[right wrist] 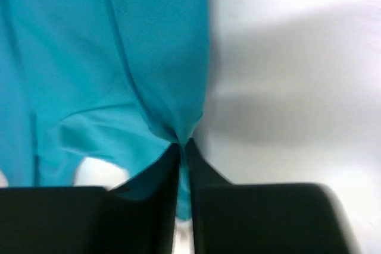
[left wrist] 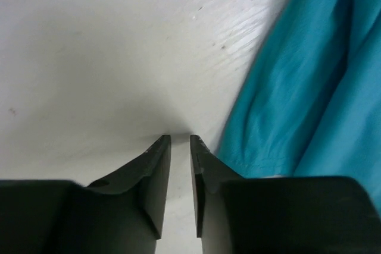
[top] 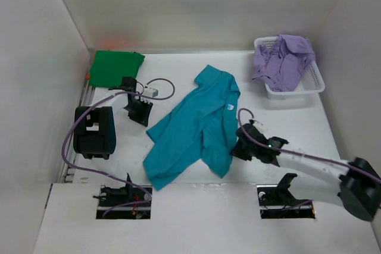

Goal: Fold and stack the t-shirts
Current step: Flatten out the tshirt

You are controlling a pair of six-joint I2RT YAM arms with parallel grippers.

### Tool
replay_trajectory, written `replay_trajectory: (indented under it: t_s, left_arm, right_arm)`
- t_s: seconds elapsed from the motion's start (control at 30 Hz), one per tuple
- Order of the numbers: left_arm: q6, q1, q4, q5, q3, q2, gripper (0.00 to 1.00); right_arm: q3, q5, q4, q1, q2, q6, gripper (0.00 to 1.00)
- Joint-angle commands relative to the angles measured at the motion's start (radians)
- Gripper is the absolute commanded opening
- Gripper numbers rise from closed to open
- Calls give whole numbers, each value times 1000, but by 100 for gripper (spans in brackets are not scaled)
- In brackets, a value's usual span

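Observation:
A teal t-shirt [top: 199, 123] lies spread and rumpled in the middle of the table. My right gripper [top: 239, 147] is at its right hem, and in the right wrist view it [right wrist: 183, 142] is shut on a pinch of the teal cloth [right wrist: 119, 75]. My left gripper [top: 138, 112] hovers just left of the shirt's left sleeve. Its jaws [left wrist: 180, 138] stand a narrow gap apart with only bare table between them, and the teal cloth [left wrist: 309, 87] lies to their right. A dark green t-shirt [top: 116, 66] lies folded at the back left. A lavender t-shirt [top: 283, 57] is heaped in the basket.
The white lattice basket [top: 297, 90] stands at the back right. White walls close in the table on the left, back and right. The left arm's black body [top: 94, 132] sits near the left wall, with purple cables looping around it.

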State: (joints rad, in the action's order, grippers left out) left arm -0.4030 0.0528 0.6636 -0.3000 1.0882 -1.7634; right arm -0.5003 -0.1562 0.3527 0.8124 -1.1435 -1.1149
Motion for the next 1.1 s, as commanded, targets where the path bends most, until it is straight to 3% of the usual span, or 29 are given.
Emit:
replay_trajectory:
  t_s: [0.0, 0.1, 0.27, 0.5, 0.67, 0.8, 1.07]
  left_arm:
    - [-16, -11, 74, -19, -19, 24, 28]
    - [-55, 64, 94, -39, -50, 97, 48]
    - [-125, 184, 70, -11, -123, 203, 60]
    - [-111, 174, 22, 160, -117, 162, 56]
    - [-68, 121, -82, 119, -100, 339, 61]
    - [-106, 172, -70, 70, -132, 426, 67]
    - [-119, 212, -82, 188, -203, 237, 60]
  right_arm:
    - [0, -115, 257, 1, 197, -94, 18]
    - [-27, -149, 428, -6, 309, -86, 44]
    - [-151, -244, 520, -58, 383, 9, 53]
    - [-355, -241, 428, -83, 191, 190, 55]
    - [-402, -217, 345, -72, 125, 231, 55]
    - [-396, -197, 319, -72, 114, 231, 55]
    - [-366, -195, 308, -72, 157, 224, 54]
